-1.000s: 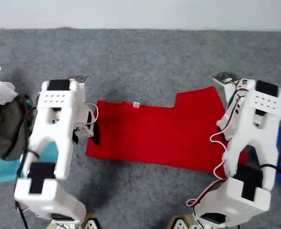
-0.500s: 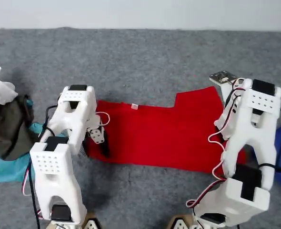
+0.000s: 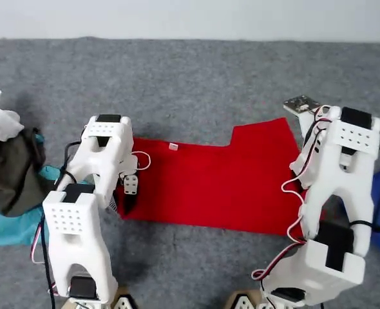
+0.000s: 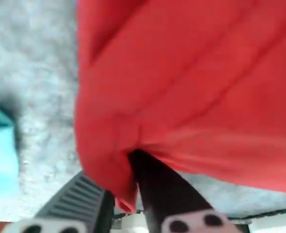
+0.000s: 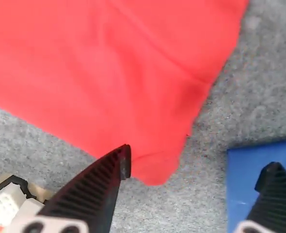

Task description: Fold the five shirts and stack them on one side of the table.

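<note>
The left gripper (image 4: 126,194) is clamped on the 9 o'clock edge of the red shirt (image 3: 222,183), bunching the soft cloth there. The right gripper (image 5: 199,158) hangs spread wide over its 4 o'clock corner. The shirt lies flat and smooth mid-table on grey felt (image 3: 196,84), long axis 9 to 3 o'clock, collar tag (image 3: 173,147) toward 12.

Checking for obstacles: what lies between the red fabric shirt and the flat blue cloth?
Bare grey carpet separates the red shirt from the blue cloth; the right wrist view shows it.
</note>
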Motion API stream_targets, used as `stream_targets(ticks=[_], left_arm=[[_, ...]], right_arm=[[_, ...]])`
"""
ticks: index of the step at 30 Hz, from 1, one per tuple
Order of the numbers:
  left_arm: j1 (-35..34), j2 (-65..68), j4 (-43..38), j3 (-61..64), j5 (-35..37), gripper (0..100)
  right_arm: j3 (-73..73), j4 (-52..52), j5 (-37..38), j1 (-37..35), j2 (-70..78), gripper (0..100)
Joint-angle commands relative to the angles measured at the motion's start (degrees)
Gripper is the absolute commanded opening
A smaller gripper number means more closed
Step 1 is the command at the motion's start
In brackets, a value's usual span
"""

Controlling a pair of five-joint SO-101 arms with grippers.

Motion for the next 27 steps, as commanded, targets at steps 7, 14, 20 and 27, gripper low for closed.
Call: stream_targets(ticks=[7, 14, 20, 27], left_arm=[[-4.4, -0.6, 1.3, 17.5, -11.3, 1], [-9.1, -12.3, 1.3, 21.1, -14.9, 1], [-9.1, -24.5, 1.3, 24.5, -19.9, 1], [-9.5, -31.4, 1.2, 30.4, -25.5, 1]], right_arm=[[-2.7, 0.5, -0.6, -0.5, -2.6, 39.7], [-2.6, 0.2, -0.6, -5.3, -2.2, 39.7], [-2.6, 0.0, -0.6, -11.5, -2.2, 39.7], [-2.6, -0.1, -0.6, -14.8, -2.1, 39.7]])
